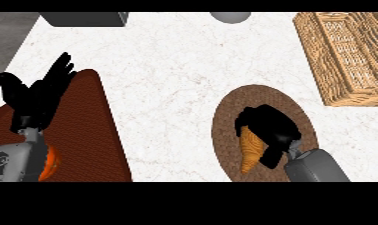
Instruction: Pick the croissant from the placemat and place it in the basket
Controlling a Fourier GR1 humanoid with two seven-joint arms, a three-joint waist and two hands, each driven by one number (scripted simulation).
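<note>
Head view shows my right hand (267, 130) curled over the croissant (252, 153), which lies on the round brown placemat (225, 119) at about five o'clock. To do this well I judge I should close evenly round its thick end, lift straight up, then carry toward the wicker basket (341, 54) at two o'clock. My left hand (38, 94) rests with fingers straight up at nine o'clock, over a dark red mat (88, 134). The white marble table (177, 59) carries a grey box (83, 18) and a grey round object (230, 16) at its far edge.

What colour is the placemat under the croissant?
Brown, an oval placemat under the golden croissant; it shows in the head view.
</note>
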